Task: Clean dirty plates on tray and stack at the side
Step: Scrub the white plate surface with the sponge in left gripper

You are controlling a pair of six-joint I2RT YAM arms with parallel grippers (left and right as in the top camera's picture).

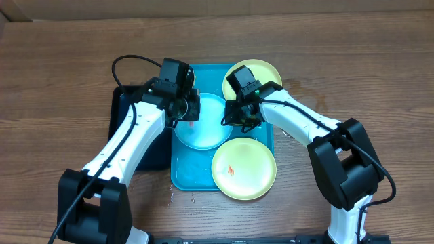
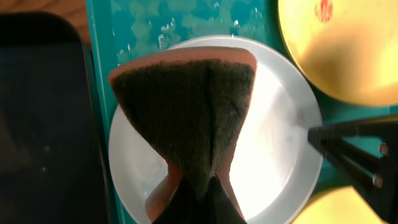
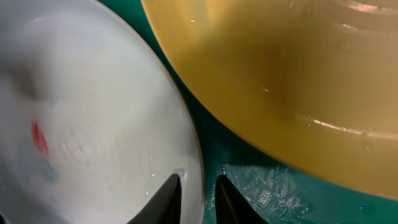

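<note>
Coarse dark sponge (image 2: 186, 106), glossy round plate (image 2: 273, 124), wet turquoise tray (image 2: 186, 18)

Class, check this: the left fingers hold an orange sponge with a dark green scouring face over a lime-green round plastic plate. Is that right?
Not quite: the orange sponge is over the light blue round plastic plate, not a lime-green one; the overhead view shows it.
</note>
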